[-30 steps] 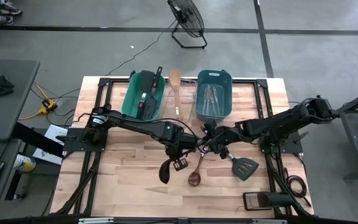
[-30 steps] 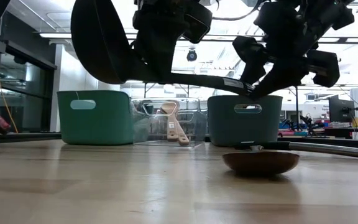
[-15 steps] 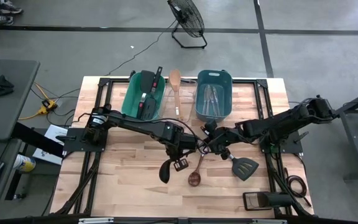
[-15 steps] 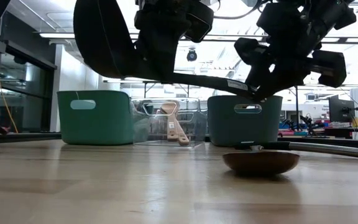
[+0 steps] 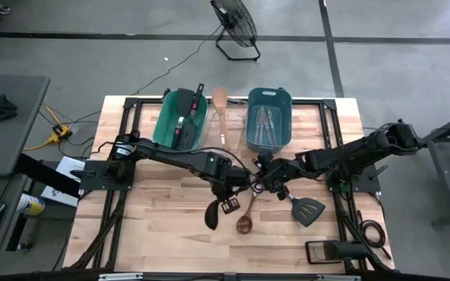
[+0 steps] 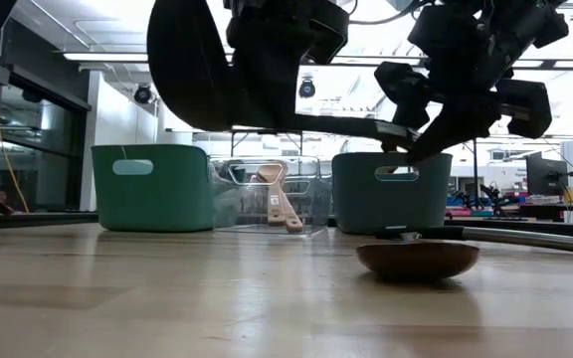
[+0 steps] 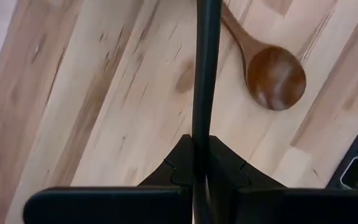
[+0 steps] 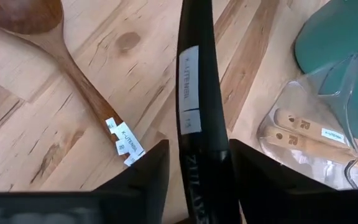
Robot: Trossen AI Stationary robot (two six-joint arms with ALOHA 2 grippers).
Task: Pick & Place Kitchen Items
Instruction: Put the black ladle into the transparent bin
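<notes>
A black ladle (image 5: 212, 214) hangs above the middle of the table with my left gripper (image 5: 231, 190) shut on its handle. Its bowl (image 6: 189, 62) shows large in the low view, and the labelled handle end (image 8: 190, 93) reaches between the fingers of my right gripper (image 5: 262, 181). That gripper stands open, with a strip of table showing between one finger (image 8: 149, 174) and the handle. A wooden spoon (image 5: 246, 216) lies flat on the table just below. A black slotted spatula (image 5: 307, 209) lies to its right. My left gripper pinches the ladle's thin handle (image 7: 201, 124) between its two fingers, about midway along. The fingers come steeply from above and lie across the handle. The ladle is lifted clear of the table, roughly level, bowl toward the near left. My right gripper stands around the handle's labelled end; whether the other finger (image 8: 253, 174) touches it I cannot tell.
At the far edge stand a green bin (image 5: 180, 119) with black and red utensils, a clear bin (image 5: 221, 117) with wooden spoons, and a blue bin (image 5: 268, 117) with silver cutlery. Bare wood lies at the near left of the table.
The ladle has moved a little to the right with my left gripper. Its bowl has shifted toward the table's right, while the handle end has stayed at my right gripper. Only my right arm has kept its place.
</notes>
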